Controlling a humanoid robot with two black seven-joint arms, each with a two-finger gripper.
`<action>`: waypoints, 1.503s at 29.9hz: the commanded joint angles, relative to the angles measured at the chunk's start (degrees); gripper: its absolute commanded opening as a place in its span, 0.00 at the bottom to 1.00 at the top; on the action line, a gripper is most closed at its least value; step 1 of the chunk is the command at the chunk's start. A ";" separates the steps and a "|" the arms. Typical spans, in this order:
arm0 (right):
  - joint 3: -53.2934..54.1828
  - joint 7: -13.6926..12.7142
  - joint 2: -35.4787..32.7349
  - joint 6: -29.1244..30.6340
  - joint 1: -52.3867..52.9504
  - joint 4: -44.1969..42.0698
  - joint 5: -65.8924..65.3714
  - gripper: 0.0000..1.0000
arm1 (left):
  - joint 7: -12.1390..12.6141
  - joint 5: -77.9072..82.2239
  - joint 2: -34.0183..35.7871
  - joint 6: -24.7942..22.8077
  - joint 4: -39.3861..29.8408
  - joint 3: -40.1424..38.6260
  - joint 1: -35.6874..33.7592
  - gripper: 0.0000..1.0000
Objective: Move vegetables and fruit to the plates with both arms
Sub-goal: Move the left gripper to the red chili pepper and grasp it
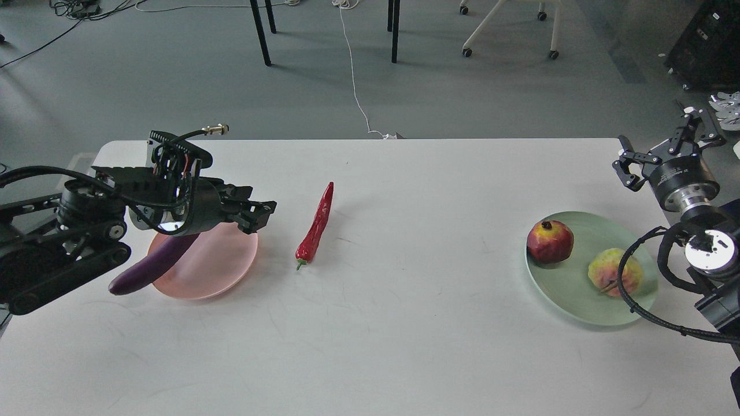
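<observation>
While the white table (pixel 404 323) is spreading beneath both arms, the left gripper (pixel 257 215) is hovering over the far edge of the pink plate (pixel 222 263), its fingers having nothing between them, though the angle is leaving it unsure how far open they are. The eggplant (pixel 151 267) is lying below and behind that gripper, resting across the plate's near-left rim. The chili pepper (pixel 315 228) is lying just past its fingertips, on bare table. The right gripper (pixel 653 156) is hanging spread wide and empty, beyond the green plate (pixel 569 289), which is holding the pomegranate (pixel 550 241) and the bumpy fruit (pixel 614 271) nearer the arm
</observation>
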 commanded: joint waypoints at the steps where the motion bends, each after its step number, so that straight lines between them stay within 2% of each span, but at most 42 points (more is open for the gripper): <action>1: 0.04 0.00 -0.04 0.00 0.19 -0.05 0.00 0.98 | 2.50 0.30 -7.06 -0.26 3.90 0.45 -0.48 0.54; 7: 0.13 0.00 -0.13 0.00 -0.08 -0.13 0.00 0.98 | 2.68 5.21 -12.52 -0.26 7.34 4.14 -0.22 0.51; 9: 0.13 0.00 -0.04 0.00 -0.08 -0.13 0.00 0.98 | 3.20 6.10 -13.57 -0.26 7.43 4.66 0.05 0.46; 13: 0.22 0.09 0.05 0.00 0.01 -0.05 0.00 0.98 | 4.96 6.19 -16.04 -0.26 7.52 5.46 0.14 0.45; 20: 0.31 0.09 0.14 0.00 0.10 -0.13 0.00 0.98 | 4.96 6.36 -15.34 -0.26 7.60 9.67 0.66 0.45; 23: 0.40 0.09 0.05 0.00 0.10 -0.13 0.00 0.98 | 5.05 6.37 -15.25 -0.26 7.60 9.59 2.15 0.45; 45: 0.13 0.09 0.14 0.00 0.10 -0.13 0.00 0.98 | 5.05 6.10 -12.44 0.35 7.52 8.62 1.28 0.45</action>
